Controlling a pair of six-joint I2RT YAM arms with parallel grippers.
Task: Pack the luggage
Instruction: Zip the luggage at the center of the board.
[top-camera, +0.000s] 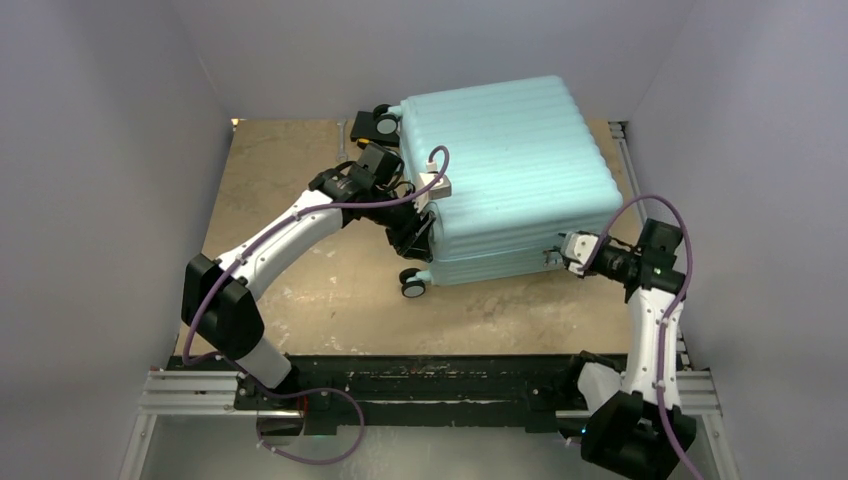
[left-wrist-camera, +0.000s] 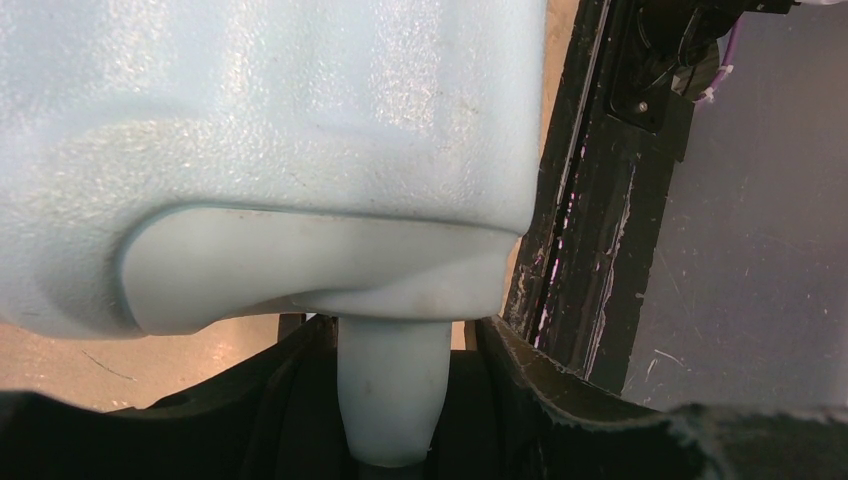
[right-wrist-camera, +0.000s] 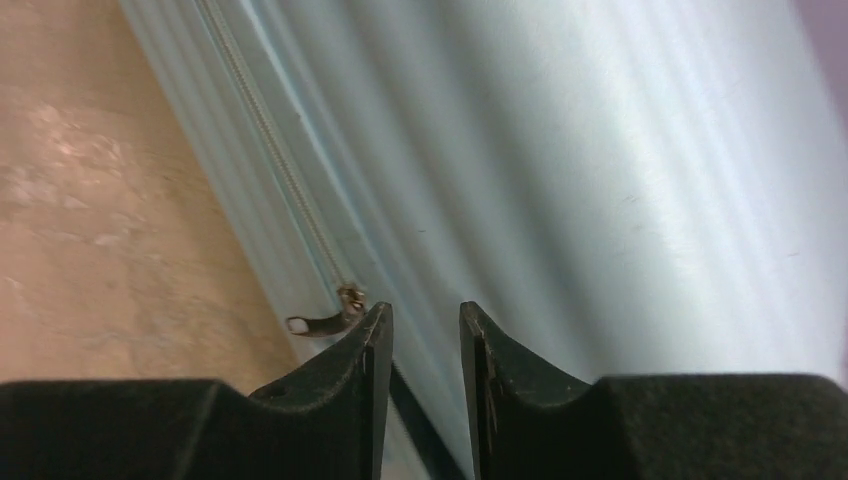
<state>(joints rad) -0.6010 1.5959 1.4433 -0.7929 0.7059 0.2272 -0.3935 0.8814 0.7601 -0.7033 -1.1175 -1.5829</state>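
Observation:
The luggage (top-camera: 510, 180), a pale mint ribbed hard-shell suitcase, lies closed and flat on the tan table at the back right. My left gripper (top-camera: 418, 225) is at its left side, by the front corner, shut on a pale wheel stem (left-wrist-camera: 390, 390) that fills the gap between the fingers; the shell (left-wrist-camera: 300, 120) fills that view. My right gripper (top-camera: 560, 250) is at the front right edge. Its jaws (right-wrist-camera: 425, 315) stand a narrow gap apart with nothing between them. The metal zipper pull (right-wrist-camera: 320, 322) hangs just left of the left fingertip, on the zipper line (right-wrist-camera: 270, 130).
The tan table (top-camera: 300, 200) is walled by grey panels at the left, right and back. A black base rail (top-camera: 430, 380) runs along the near edge. A second pair of wheels (top-camera: 385, 125) sits at the suitcase's back left corner.

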